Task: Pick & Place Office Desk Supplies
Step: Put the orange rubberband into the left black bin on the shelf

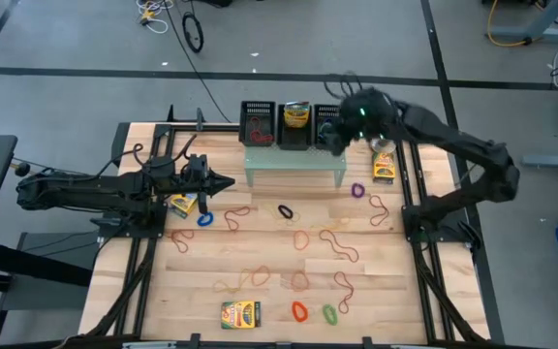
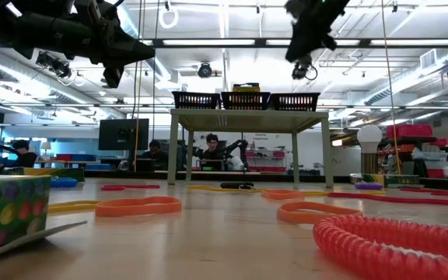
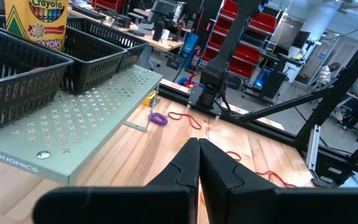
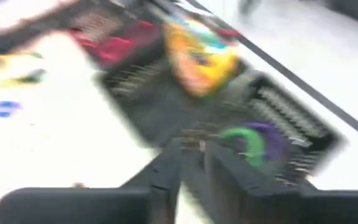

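1. Three black mesh baskets [image 1: 258,124] are sitting in a row on the pale green perforated stand [image 1: 294,161]; a crayon box [image 1: 296,115] is standing in the middle one.
2. Right gripper [image 1: 342,134] is hovering over the basket nearest it, fingers slightly apart, gripping nothing; green and purple bands [image 4: 253,140] are lying in that basket.
3. Left gripper [image 1: 223,182] is hanging above the table near a blue band [image 1: 204,219], fingers pressed together, empty.
4. Many rubber bands [image 1: 298,240] and crayon boxes [image 1: 241,313] are lying scattered across the wooden table [image 1: 395,291].

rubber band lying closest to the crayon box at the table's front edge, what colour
Yellow rubber band, just behind the crayon box; the high view shows it best.
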Controlling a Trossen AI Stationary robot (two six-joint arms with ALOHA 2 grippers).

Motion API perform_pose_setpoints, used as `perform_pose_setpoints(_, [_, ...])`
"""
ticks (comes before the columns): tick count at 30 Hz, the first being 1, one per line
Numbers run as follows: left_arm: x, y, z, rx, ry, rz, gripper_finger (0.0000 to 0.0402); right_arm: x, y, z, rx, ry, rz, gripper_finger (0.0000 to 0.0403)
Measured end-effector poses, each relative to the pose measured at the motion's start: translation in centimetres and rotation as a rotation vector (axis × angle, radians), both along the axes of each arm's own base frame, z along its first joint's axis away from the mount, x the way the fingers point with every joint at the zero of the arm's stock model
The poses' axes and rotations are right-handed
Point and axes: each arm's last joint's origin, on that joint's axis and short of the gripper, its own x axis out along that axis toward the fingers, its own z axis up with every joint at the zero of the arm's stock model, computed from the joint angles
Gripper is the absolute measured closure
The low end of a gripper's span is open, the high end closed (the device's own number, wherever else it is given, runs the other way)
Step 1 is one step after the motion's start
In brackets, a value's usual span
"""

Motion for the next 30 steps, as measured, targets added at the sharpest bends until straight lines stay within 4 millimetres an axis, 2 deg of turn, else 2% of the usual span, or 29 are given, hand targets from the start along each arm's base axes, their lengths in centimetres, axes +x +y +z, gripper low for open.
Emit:
perform_pose_setpoints(2, [0.0, 0.0, 0.0, 0.001, -0.002, 0.001, 0.0392, 0.1, 2.1, -0.4, -0.004, -0.093, 0.080, 0.0360])
perform_pose_setpoints(5, [0.0, 0.1, 0.1, 0.004, -0.012, 0.028, 0.0392, -0.1, 5.0, -2.2, -0.002, -0.182, 0.162, 0.0395])
perform_pose_setpoints(10, [0.0, 0.0, 0.4, -0.102, -0.055, 0.009, 0.0392, -0.5, 9.2, -6.2, 0.079, -0.283, 0.185, 0.0388])
perform_pose_setpoints(13, [0.0, -0.1, 0.4, -0.207, -0.074, -0.017, 0.0392, -1.4, 11.3, -8.3, 0.142, -0.244, 0.191, 0.0390])
perform_pose_setpoints(18, [0.3, 0.2, 0.5, -0.236, -0.108, 0.053, 0.0392, -2.6, 14.3, -11.7, 0.208, -0.141, 0.217, 0.0396])
perform_pose_setpoints(21, [0.5, 0.3, 0.8, -0.310, -0.158, 0.069, 0.0392, -3.1, 15.2, -13.6, 0.208, -0.082, 0.255, 0.0384])
perform_pose_setpoints(30, [1.3, 0.8, 1.5, -0.386, -0.326, 0.162, 0.0392, -4.8, 15.2, -17.9, 0.269, 0.050, 0.245, 0.0316])
